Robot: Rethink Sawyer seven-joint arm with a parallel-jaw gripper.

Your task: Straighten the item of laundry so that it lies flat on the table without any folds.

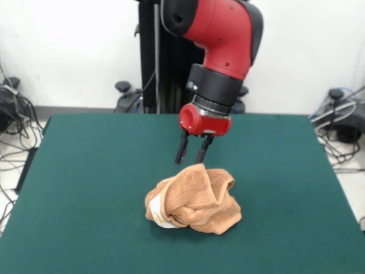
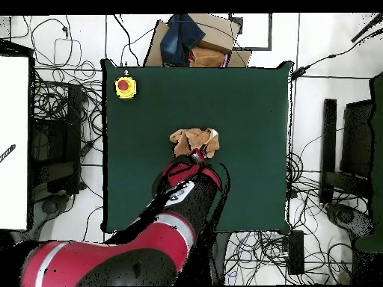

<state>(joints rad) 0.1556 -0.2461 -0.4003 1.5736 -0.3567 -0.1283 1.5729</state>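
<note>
The item of laundry (image 1: 194,198) is an orange-tan towel crumpled into a heap near the middle of the dark green table (image 1: 85,171), with a white tag showing at its lower left. My gripper (image 1: 191,160) hangs just above the heap's top fold, its two black fingers (image 1: 181,149) pointing down with a small gap between them and nothing held. From overhead the towel (image 2: 194,140) lies as a bunched lump near the table's (image 2: 247,105) centre, with the red arm's wrist (image 2: 188,170) right beside it covering the gripper.
A yellow box with a red button (image 2: 125,87) sits in one corner of the table. Cardboard and dark cloth (image 2: 191,37) lie beyond the table's edge. Cables cover the floor around the table.
</note>
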